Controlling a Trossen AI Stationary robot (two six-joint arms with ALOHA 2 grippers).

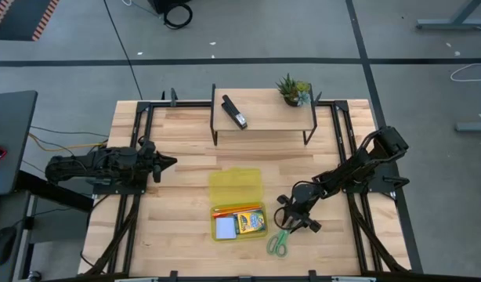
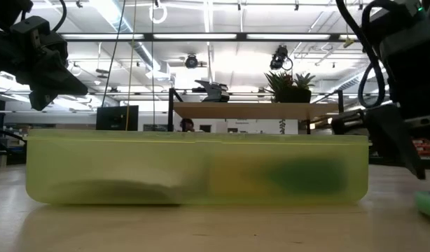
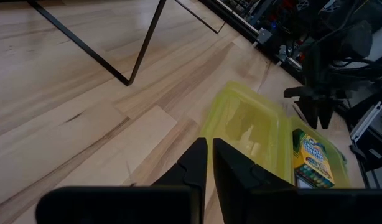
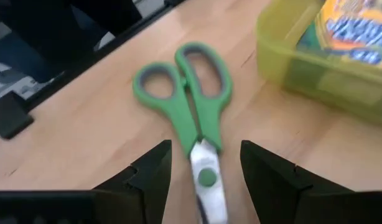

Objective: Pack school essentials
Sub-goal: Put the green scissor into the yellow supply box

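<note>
Right gripper (image 4: pixel 204 167) jaws open, straddling green-handled scissors (image 4: pixel 191 106) pivot, bare wood either side; translucent yellow case (image 4: pixel 315 68) wall just beside; left gripper (image 3: pixel 208 163) closed, empty

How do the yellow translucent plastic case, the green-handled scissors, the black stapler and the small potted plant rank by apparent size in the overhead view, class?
1. Yellow translucent plastic case, lid open, clearly largest.
2. Green-handled scissors, black stapler and small potted plant: these look alike, and the stapler and plant sit on a raised shelf nearer the camera, so I won't rank them.
</note>
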